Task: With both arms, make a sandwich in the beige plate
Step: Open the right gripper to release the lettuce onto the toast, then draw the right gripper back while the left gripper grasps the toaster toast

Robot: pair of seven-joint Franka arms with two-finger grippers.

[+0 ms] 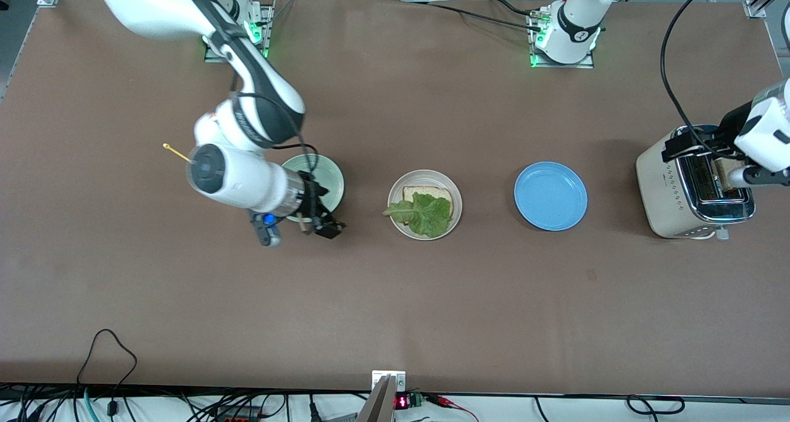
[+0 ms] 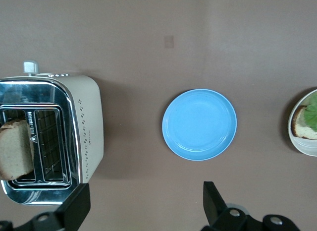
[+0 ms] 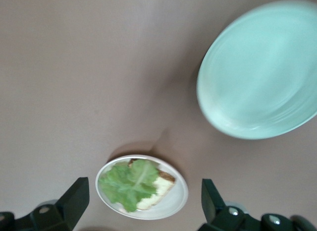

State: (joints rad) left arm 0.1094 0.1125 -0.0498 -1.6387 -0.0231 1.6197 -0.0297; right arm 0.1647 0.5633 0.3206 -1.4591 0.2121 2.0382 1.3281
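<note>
The right pincer (image 1: 318, 221) hangs wide and empty over the mint-green plate (image 1: 330, 178). At its three o'clock, the beige plate (image 1: 453, 215) holds bread (image 1: 412, 194) under lettuce (image 1: 426, 215). The left pincer (image 2: 146, 208), wide, hangs over the toaster (image 1: 669, 194).

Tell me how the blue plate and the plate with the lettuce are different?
The blue plate is bare; the beige plate holds a bread slice with a lettuce leaf on top. The blue plate sits nearer the toaster; the beige plate sits between it and the green plate. Both are round and shallow.

No text, label or number can be read on anything here.
</note>
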